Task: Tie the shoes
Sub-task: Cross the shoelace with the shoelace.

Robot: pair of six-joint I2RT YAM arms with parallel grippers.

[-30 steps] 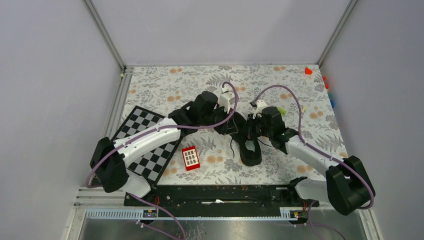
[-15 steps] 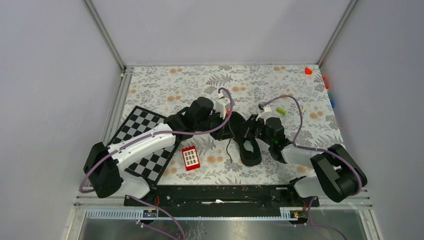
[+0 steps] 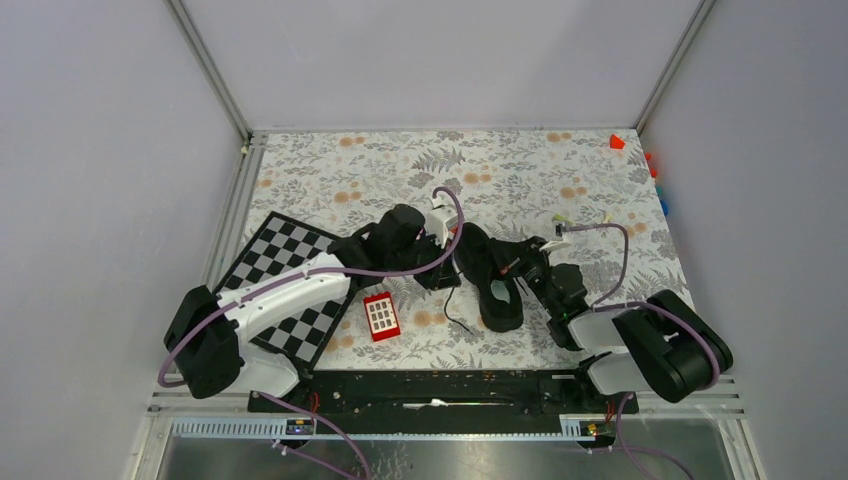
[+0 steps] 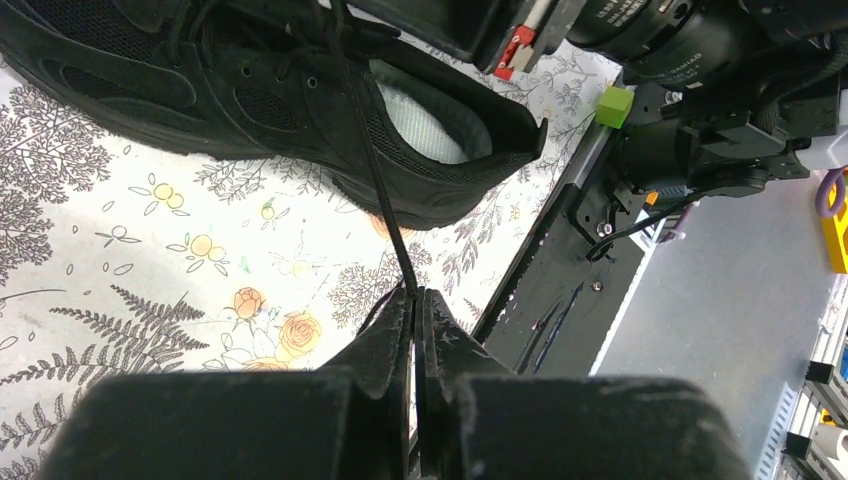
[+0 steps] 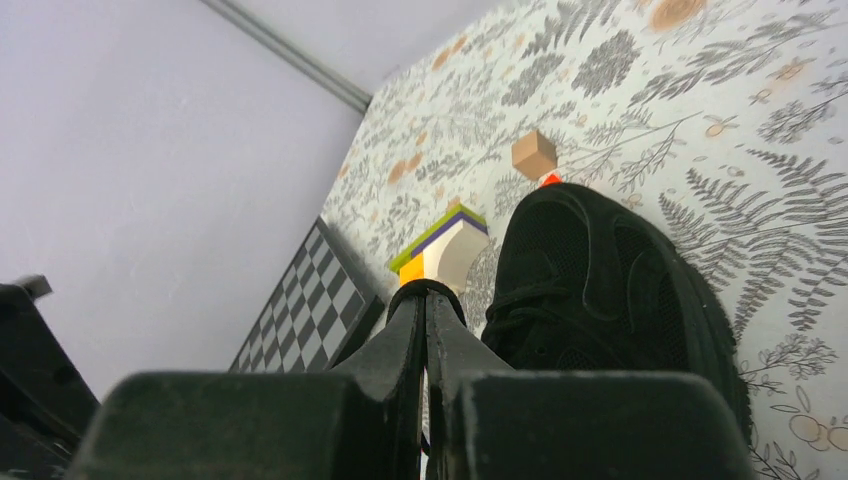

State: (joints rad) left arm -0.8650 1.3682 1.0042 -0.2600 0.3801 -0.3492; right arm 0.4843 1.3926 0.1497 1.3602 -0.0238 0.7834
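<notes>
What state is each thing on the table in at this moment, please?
Shoe, upright on its sole, no bow visible.
Lace, taut between the shoe and the left tool.
Left tool, shut on the lace.
Right tool, shut; a black lace at its fingertips.
Chessboard, lying flat.
Red block, lying flat, face up.

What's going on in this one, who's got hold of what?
Two robot arms are working on a black sneaker lying on the floral table. The left claw is shut on a thin black lace, which runs straight from the shoe's lacing down to its fingertips. The right claw is shut too, right beside the shoe, with a black lace at its fingertips. No finished bow is visible.
</notes>
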